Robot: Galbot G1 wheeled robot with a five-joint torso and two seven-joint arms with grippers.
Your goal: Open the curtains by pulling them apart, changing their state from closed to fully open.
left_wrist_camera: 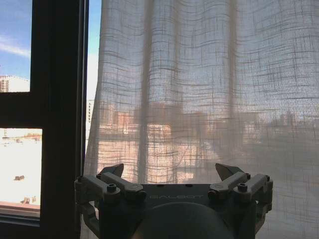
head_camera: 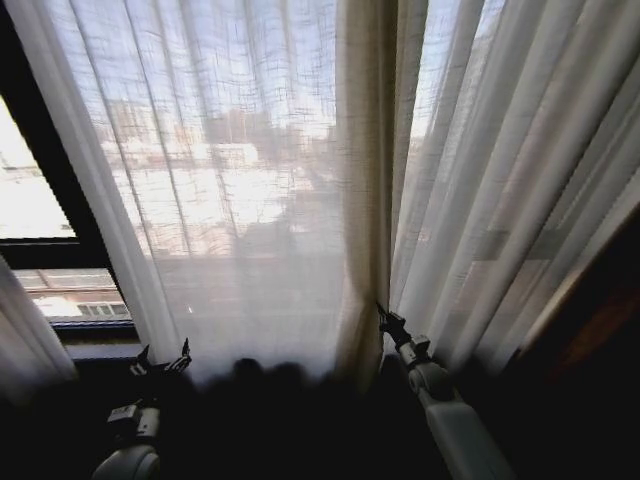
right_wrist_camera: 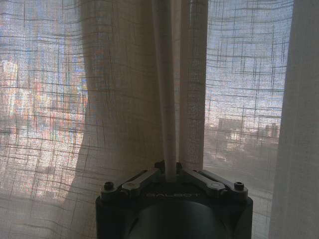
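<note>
Sheer curtains [head_camera: 230, 180], centre fold pinched in right gripper [right_wrist_camera: 171, 174]; left gripper [left_wrist_camera: 172, 179] spread, empty.

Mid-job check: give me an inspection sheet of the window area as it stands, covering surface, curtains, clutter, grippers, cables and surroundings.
Surface: dark sill below the glass, partly in shadow.
Job's things: sheer white pleated curtains cover the middle and right of the window; a thicker cream-beige drape fold hangs at centre.
Clutter: nothing seen.
Grippers: left gripper, jaws open, faces the sheer panel near its left edge; right gripper, jaws closed on a fabric fold.
Cables: nothing seen.
Surroundings: dark window frame uncovered at left; buildings outside.
</note>
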